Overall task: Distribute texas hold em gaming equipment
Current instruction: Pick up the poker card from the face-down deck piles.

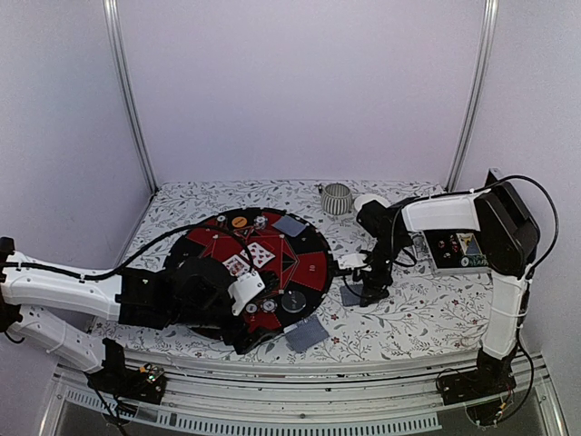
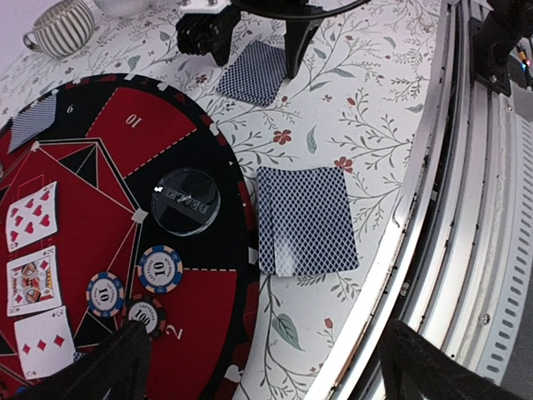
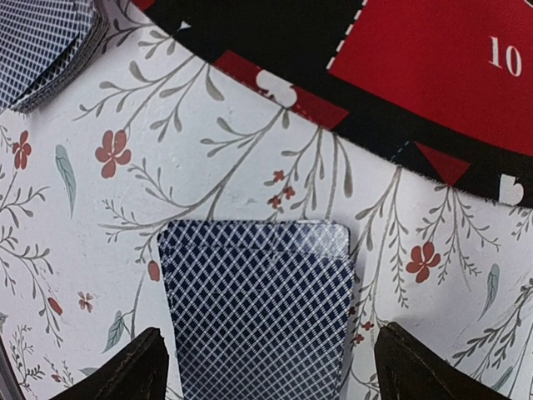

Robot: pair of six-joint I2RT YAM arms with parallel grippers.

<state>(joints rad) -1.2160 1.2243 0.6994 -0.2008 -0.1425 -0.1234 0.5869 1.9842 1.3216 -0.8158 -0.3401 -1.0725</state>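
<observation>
A small stack of face-down grey-blue cards [image 3: 258, 308] lies on the floral cloth beside the mat. My right gripper [image 3: 266, 379] is open and straddles it, one finger on each side; this shows in the top view [image 1: 367, 292] too. A second face-down stack [image 2: 306, 219] lies near the table's front edge. My left gripper [image 2: 266, 375] is open and empty just short of it, over the mat's edge. Two blue chips [image 2: 160, 268] and a black chip [image 2: 143, 317] sit by three face-up cards [image 2: 32, 279]. An orange chip [image 1: 239, 221] lies at the far side.
The round red-and-black mat [image 1: 313, 268] carries a clear dealer button [image 2: 185, 200] and one face-down card [image 1: 289, 224]. A ribbed grey cup [image 1: 337, 198] and a white bowl [image 1: 368, 202] stand behind it. A tray [image 1: 454, 252] sits at the right. More face-down cards [image 3: 46, 42] lie close by.
</observation>
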